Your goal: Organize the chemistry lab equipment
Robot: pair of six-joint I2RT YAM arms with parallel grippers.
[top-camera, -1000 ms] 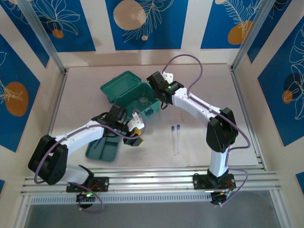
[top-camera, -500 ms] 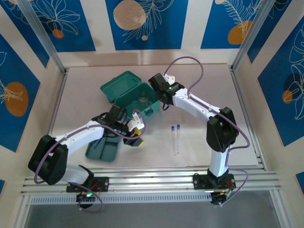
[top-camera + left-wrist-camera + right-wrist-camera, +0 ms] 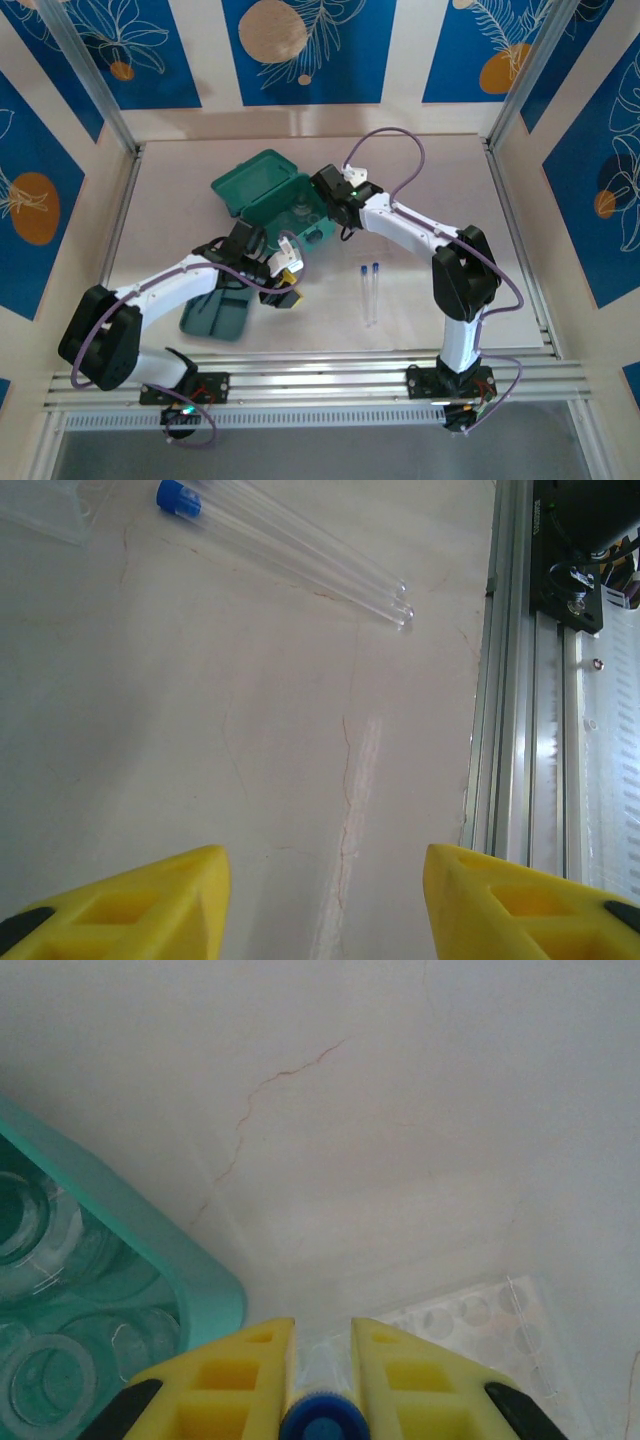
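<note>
My right gripper (image 3: 322, 1335) is shut on a thin clear tube with a blue cap (image 3: 322, 1422), held just off the right corner of the open teal case (image 3: 120, 1230). Clear glassware (image 3: 40, 1380) sits inside that case (image 3: 270, 195). In the top view my right gripper (image 3: 335, 205) hangs at the case's right side. Two more blue-capped tubes (image 3: 370, 290) lie side by side on the table, also in the left wrist view as tubes (image 3: 290, 550). My left gripper (image 3: 325, 865) is open over bare table, beside the dark-green tray (image 3: 215, 315).
A clear plastic piece with round holes (image 3: 480, 1315) lies on the table just right of my right fingers. The aluminium rail (image 3: 520, 680) at the table's near edge runs close to the left gripper. A pale cracked tabletop (image 3: 440, 170) lies behind the right arm.
The right wrist has shifted a little nearer and down toward the case's right corner, still gripping the tube. The left arm has not moved.
</note>
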